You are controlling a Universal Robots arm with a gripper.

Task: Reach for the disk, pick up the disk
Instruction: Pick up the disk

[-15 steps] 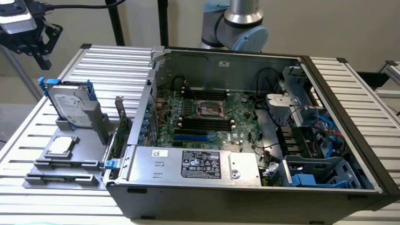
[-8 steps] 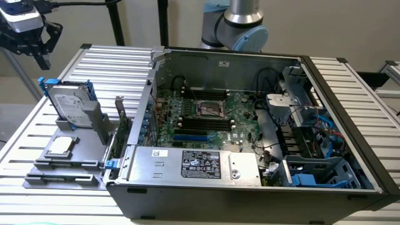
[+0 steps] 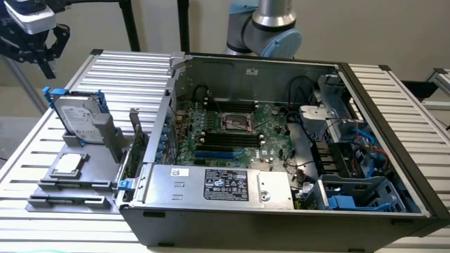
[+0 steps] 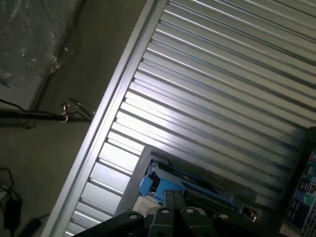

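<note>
no brand or word could be read anywhere – the white label on the disk (image 3: 79, 117) carried print too small to make out, and so did the black-and-white sticker (image 3: 226, 184) on the grey metal box (image 3: 168, 182) at the near edge of the open computer case (image 3: 281, 224).

your disk stood on edge in a grey holder (image 3: 105, 138) on the slatted metal desk (image 3: 130, 66), at the exterior view's left, just outside the case wall, with its blue bracket rising above the holder. a small square silver chip (image 3: 68, 164) lay flat on a grey tray just in front of it.

your pincer (image 3: 31, 59) hung above and behind the disk, well apart from it and holding nothing – how wide it stood could not be told. in the wrist view the disk (image 4: 148, 185) showed by its blue bracket against the desk's slats. nothing stood between pincer and disk. the arm's base (image 3: 271, 29) rose behind the case, beyond the green motherboard (image 3: 243, 132).
</note>
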